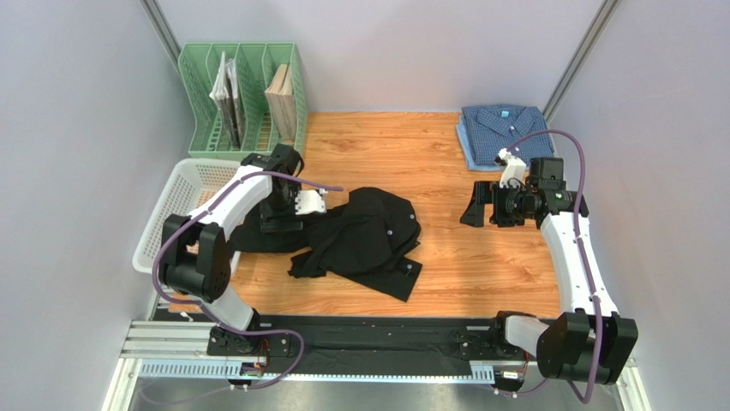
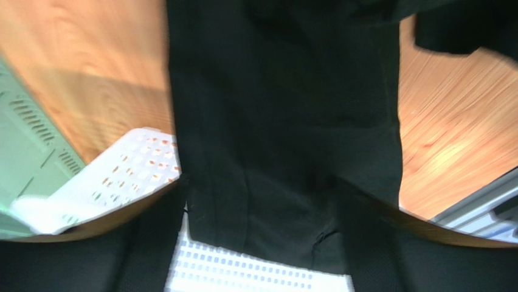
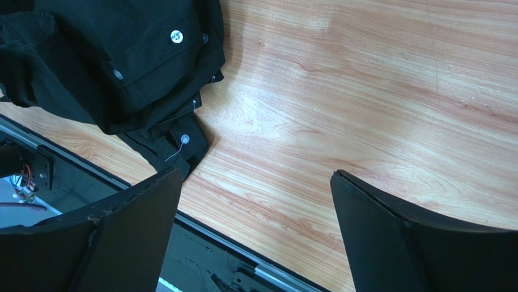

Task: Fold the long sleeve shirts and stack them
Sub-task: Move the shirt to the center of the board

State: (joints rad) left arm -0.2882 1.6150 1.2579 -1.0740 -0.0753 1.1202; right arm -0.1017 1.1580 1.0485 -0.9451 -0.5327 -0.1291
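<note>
gaping at the left gripper (image 2: 261,207) around a fold of the black shirt (image 1: 368,240), clamping nothing; gaping at the right gripper (image 3: 255,182) over bare table (image 3: 365,91), just right of it. likely soft, light, floppy: pinch shoulder seams. lies crumpled near centre, with the blue shirt (image 1: 501,128) folded far right.

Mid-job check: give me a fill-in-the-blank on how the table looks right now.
The folded blue checked shirt lies at the far ____ corner of the table. The crumpled shirt mid-table is ____. The right gripper hangs ____ above the table. The file rack behind the white basket is ____.
Missing: right; black; open; green.
</note>
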